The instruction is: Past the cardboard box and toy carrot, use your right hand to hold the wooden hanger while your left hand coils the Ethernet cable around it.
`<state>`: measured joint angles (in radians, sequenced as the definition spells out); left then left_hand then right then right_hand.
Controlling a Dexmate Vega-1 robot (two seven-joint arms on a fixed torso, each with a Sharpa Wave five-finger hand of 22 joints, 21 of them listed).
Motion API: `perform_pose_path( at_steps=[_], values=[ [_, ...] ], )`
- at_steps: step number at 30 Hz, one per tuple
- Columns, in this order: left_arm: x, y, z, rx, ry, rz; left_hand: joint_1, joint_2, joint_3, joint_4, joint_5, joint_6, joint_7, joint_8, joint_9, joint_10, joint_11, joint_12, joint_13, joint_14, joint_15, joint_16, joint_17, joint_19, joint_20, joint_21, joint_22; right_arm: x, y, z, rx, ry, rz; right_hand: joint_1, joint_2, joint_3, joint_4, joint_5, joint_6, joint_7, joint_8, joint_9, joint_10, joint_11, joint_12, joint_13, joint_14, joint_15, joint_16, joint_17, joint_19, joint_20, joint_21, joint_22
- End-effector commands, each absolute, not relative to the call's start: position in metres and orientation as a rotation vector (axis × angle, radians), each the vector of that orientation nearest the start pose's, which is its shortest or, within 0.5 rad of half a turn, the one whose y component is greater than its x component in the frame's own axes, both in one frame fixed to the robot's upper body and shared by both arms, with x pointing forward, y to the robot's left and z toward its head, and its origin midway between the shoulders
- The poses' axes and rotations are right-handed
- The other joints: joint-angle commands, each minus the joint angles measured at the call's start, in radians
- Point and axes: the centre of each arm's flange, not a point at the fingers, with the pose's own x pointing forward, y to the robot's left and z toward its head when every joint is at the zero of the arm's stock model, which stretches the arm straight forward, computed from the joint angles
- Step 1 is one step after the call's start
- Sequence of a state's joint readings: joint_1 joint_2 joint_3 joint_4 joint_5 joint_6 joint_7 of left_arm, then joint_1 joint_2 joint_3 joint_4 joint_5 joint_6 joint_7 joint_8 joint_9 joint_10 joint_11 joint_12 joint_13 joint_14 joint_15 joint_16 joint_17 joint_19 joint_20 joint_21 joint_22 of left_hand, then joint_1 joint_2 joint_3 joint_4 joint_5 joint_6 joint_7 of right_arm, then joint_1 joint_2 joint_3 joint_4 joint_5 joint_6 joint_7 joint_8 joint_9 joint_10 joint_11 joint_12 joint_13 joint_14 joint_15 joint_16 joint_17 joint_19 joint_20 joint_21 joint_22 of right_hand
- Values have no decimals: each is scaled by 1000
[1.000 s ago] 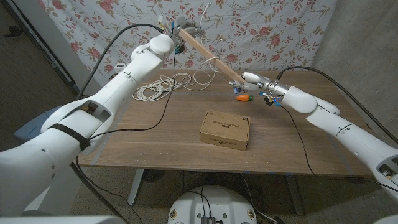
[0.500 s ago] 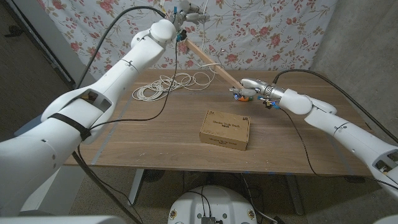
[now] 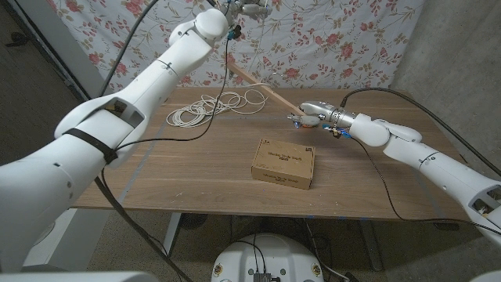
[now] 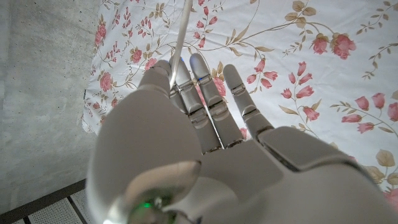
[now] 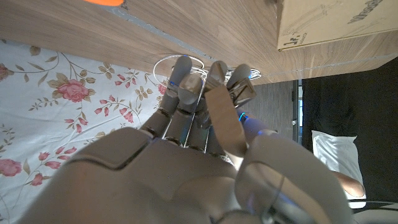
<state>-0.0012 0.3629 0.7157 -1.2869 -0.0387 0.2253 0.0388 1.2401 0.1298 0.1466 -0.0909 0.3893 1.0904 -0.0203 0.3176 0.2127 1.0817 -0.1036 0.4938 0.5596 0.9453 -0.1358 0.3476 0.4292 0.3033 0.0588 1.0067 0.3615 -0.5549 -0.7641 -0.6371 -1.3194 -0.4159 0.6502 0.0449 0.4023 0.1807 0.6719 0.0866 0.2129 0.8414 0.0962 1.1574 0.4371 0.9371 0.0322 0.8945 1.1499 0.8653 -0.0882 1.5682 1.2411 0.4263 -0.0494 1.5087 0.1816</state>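
My right hand (image 3: 315, 111) grips the near end of the wooden hanger (image 3: 262, 86), which slants up and away over the table. The right wrist view shows that hand (image 5: 180, 149) with its fingers curled around the hanger's flat wood (image 5: 225, 121). The toy carrot (image 3: 301, 120) lies just under the right hand. My left hand (image 3: 252, 8) is raised high in front of the floral curtain. In its wrist view this hand (image 4: 205, 124) pinches a strand of the white Ethernet cable (image 4: 179, 43). The rest of the cable lies coiled (image 3: 211, 106) on the table. The cardboard box (image 3: 283, 163) sits in front.
The wooden table's (image 3: 180, 168) front left corner is bare wood. A floral curtain (image 3: 329, 39) hangs close behind the table. Black arm cables (image 3: 200, 145) trail across the tabletop. The box's corner (image 5: 336, 25) and the cable coil (image 5: 180, 62) show past my right hand.
My left hand has risen from the hanger's far end to the top of the picture with the cable. The right hand has shifted slightly left over the carrot, and the hanger tilts lower.
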Motion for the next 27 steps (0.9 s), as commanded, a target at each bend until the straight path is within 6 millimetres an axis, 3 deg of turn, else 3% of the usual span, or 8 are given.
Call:
perform_pose_path(
  at_steps=[1,7,13,21,27],
  values=[
    [580,95,377,784,-976,-19,8,9,-6,3,1,25,14,6,3,64,-53,-2,2,12,-93,-3,6,-5,-3,12,0,615,-211,29,-1477,-980,484,-1,1,1,3,2,0,0,4,3,5,1,451,7,-25,-43,4,0,-4,-9,-3,3],
    [572,88,376,718,-1034,9,11,9,-8,3,2,29,11,4,0,68,-58,-5,2,15,-93,-5,8,-6,-5,16,-3,619,-207,27,-1513,-960,502,-2,2,1,3,2,1,2,5,0,18,3,441,-11,-23,-43,4,0,-2,-8,-3,3],
    [567,73,367,715,-1064,-71,15,7,-10,2,3,33,10,1,-3,72,-57,-11,-2,18,-95,-8,10,-5,-9,21,-7,621,-202,30,-1542,-921,529,-2,3,1,2,2,9,5,9,-2,25,3,458,12,-10,-41,6,0,9,-7,2,4],
    [560,60,359,657,-1066,-281,15,6,-14,3,3,34,5,-3,-6,71,-58,-18,-4,20,-95,-12,11,-7,-10,25,-11,627,-196,36,-1566,-804,584,-1,4,4,1,1,10,7,11,-3,39,4,461,12,-3,-42,5,0,15,-5,4,4],
    [553,52,339,610,-1024,-484,16,6,-17,5,4,34,8,-6,-7,72,-57,-22,-4,22,-93,-15,12,-9,-10,29,-14,642,-201,42,-1498,-687,609,0,5,6,0,0,9,9,14,-2,40,7,465,18,4,-44,6,0,21,-1,7,4]
  ],
)
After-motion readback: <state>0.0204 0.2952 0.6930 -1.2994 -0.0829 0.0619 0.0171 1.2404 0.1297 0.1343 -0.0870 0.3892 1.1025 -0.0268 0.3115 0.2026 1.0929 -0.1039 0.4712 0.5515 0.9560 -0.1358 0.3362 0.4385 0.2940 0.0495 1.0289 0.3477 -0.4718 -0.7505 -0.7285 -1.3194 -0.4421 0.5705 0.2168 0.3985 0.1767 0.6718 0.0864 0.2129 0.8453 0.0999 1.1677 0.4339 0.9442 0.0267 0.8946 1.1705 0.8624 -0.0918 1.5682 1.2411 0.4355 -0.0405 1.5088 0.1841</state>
